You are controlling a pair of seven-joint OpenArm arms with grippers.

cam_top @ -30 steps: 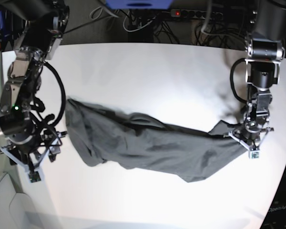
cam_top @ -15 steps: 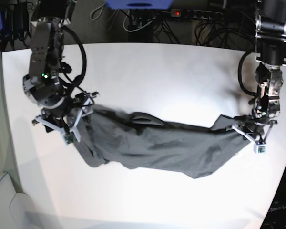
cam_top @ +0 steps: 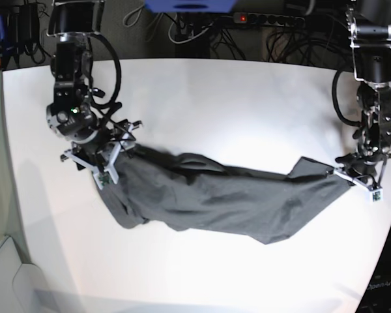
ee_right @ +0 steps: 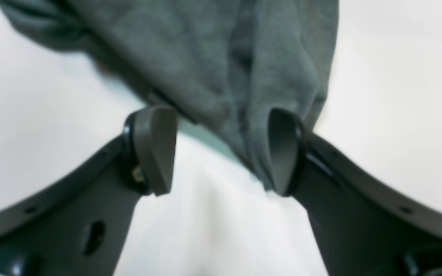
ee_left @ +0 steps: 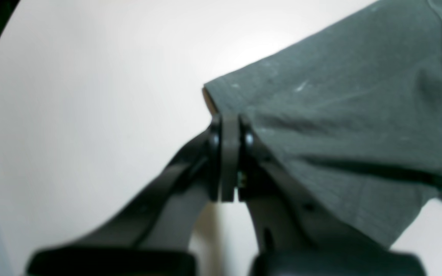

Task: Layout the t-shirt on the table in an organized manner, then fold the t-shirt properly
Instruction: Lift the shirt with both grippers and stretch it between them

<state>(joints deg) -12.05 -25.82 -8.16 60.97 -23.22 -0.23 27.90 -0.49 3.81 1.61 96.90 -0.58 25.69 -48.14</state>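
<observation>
Across the middle of the table point(cam_top: 202, 98) lies one shirt point(cam_top: 215, 199), dark grey, stretched in a long rumpled band from one arm to the other. That is the only cloth I count, on the one white tabletop, with two arms over it, one at each end.

At the far end, on the right of the base view, the left gripper point(cam_top: 353, 175) is clamped on the shirt's edge. From its own wrist camera the left gripper point(ee_left: 226, 157) has its two fingers pressed flat together with a corner of the shirt point(ee_left: 351, 115) pinched between them, the fabric spreading away to the right, flecked with pale lint.

Over at the other end the right gripper point(cam_top: 111, 160) sits at the shirt's bunched end. Its wrist camera shows the right gripper point(ee_right: 221, 149) with its jaws standing well apart, and a hanging fold of the shirt point(ee_right: 221, 65) dropping between them, close against one finger point(ee_right: 282, 149); that picture is soft, so whether the fold touches that finger I cannot quite say.

Behind the table runs a power strip point(cam_top: 267, 19) with a red light, among loose cables. No writing I can read with confidence.
</observation>
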